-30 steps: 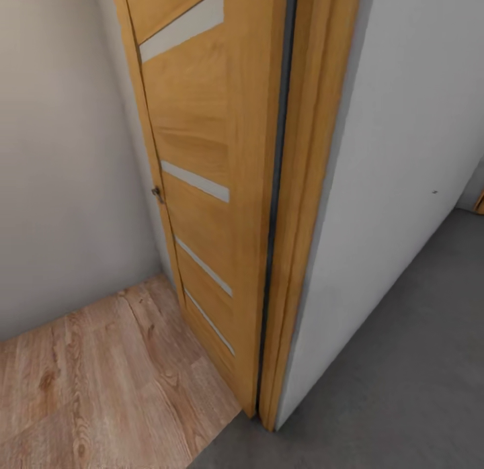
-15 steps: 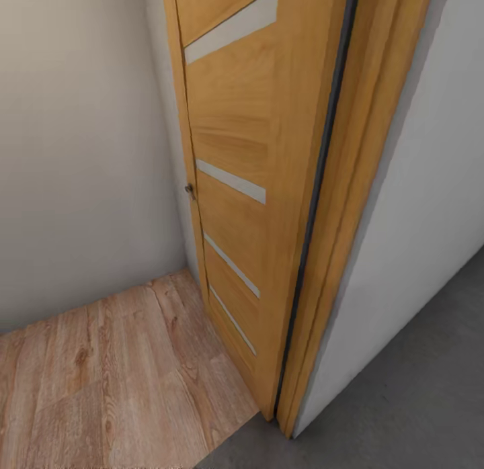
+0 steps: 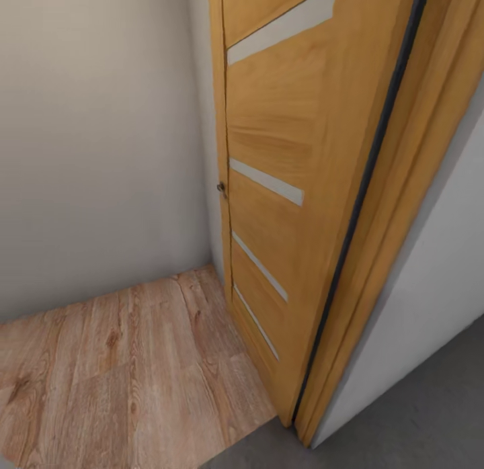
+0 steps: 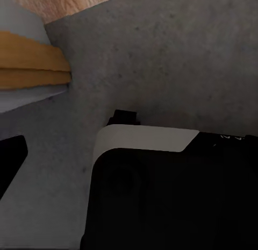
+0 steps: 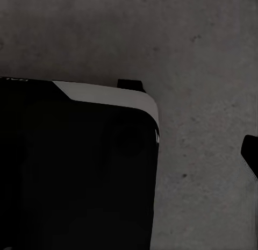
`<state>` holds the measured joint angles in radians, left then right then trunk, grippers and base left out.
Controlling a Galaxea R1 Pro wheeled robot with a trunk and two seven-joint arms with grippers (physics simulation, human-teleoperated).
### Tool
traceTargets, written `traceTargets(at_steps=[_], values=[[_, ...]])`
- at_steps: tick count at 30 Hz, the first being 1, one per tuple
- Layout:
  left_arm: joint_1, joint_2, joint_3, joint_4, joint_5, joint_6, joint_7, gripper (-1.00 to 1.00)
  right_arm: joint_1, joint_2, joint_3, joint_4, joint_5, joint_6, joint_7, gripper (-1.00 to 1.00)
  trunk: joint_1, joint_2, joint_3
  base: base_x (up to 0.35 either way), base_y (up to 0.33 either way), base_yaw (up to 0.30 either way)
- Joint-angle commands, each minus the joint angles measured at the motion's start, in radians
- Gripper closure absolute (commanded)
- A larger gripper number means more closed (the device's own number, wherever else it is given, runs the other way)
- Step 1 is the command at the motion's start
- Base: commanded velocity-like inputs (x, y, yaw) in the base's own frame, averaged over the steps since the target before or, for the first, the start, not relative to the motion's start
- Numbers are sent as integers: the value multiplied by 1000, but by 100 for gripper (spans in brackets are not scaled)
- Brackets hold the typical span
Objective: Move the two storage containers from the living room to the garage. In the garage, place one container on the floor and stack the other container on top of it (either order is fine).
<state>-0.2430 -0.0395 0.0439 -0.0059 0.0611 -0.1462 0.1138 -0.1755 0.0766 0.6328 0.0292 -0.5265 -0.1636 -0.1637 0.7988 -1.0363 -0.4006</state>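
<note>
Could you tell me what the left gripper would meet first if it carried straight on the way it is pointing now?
Most likely the grey concrete floor, which lies bare ahead of the left wrist camera. The robot's own base sits below and the door frame off to one side. Depth is unclear.

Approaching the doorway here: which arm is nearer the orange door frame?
Left, probably. Its wrist view takes in the door frame foot and the wood-plank floor beside the concrete floor; the right wrist view looks down on concrete. The door stands ahead.
</note>
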Motion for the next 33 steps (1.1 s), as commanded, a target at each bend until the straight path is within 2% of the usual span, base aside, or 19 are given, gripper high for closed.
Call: traceTargets(at_steps=[1,6,19,24,33], values=[[-1,0,4,1,6,-4,0,-100,-1,1,8,3,-9,-6,0,-100,0,-1,-1,7,0,271],[-1,1,3,2,6,-3,0,-100,-1,1,8,3,-9,-6,0,-100,0,-1,-1,177,0,129],[-1,0,2,2,6,-3,0,-100,-1,0,8,3,-9,-6,0,-100,0,-1,-1,313,0,10],[-1,0,2,2,6,-3,0,-100,-1,2,8,3,-7,-7,0,-100,0,-1,-1,187,0,206],[-1,0,3,1,6,-4,0,-100,-1,0,8,3,-7,-7,0,-100,0,-1,-1,19,0,265]])
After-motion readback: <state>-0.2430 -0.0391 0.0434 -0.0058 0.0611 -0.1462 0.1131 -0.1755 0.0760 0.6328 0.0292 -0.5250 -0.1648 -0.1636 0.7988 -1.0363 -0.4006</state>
